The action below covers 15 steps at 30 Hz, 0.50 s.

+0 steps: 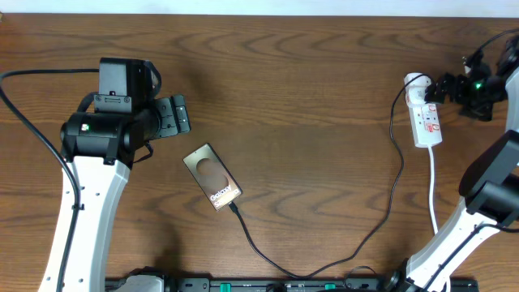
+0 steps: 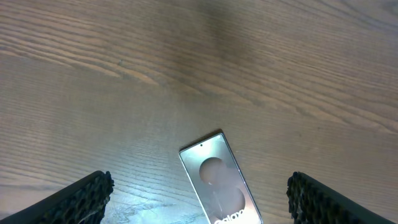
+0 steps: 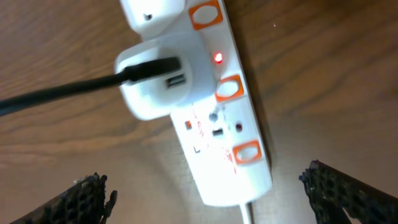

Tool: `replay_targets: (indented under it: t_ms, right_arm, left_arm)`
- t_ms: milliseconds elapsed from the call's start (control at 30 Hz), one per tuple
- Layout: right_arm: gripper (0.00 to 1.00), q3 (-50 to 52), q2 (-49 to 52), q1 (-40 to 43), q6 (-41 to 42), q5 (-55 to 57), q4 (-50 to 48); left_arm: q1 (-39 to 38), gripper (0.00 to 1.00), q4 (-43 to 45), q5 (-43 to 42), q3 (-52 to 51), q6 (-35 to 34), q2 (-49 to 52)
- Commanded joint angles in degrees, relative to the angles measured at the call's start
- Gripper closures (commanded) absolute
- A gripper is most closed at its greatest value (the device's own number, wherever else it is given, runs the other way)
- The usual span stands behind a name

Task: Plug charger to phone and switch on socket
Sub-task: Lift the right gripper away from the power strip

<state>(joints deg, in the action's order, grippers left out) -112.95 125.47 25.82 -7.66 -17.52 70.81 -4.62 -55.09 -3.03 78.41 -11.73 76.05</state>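
The dark-grey phone (image 1: pixel 212 176) lies flat at the table's centre-left, lettering toward its lower end; it also shows in the left wrist view (image 2: pixel 217 177). The black charger cable (image 1: pixel 381 223) runs from the phone's lower end, where its tip (image 1: pixel 233 208) meets the phone, across to the socket. The white socket strip (image 1: pixel 426 113) lies at the far right with a white plug (image 3: pixel 152 81) in it and a small red light lit (image 3: pixel 218 58). My left gripper (image 1: pixel 180 114) is open, above and left of the phone. My right gripper (image 1: pixel 438 88) is open, over the socket.
The socket's own white cord (image 1: pixel 432 182) runs toward the table's front. The right arm's base (image 1: pixel 486 199) stands at the right edge and the left arm (image 1: pixel 97 162) at the left. The wooden table (image 1: pixel 308 73) extends behind.
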Motion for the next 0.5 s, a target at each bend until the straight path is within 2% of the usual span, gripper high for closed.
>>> replay_targets:
  t_ms: [0,100,233,467]
  right_arm:
    - [0.01,-4.6,-7.4,-0.6,1.9,1.5,4.0]
    - [0.01,-5.2,-13.5,-1.5,3.8,1.5,6.7]
    - [0.01,-5.2,-22.9,-1.9,10.5,-0.1,10.5]
    - [0.01,-5.2,-36.4,-1.9,10.8,-0.8,10.9]
  left_arm:
    - [-0.1,0.08,0.0,0.5,0.1,0.8,-0.4]
    - [-0.1,0.09,0.0,0.5,0.1,0.8,-0.4]
    - [-0.1,0.08,0.0,0.5,0.1,0.8,-0.4]
    - [-0.1,0.08,0.0,0.5,0.1,0.8,-0.4]
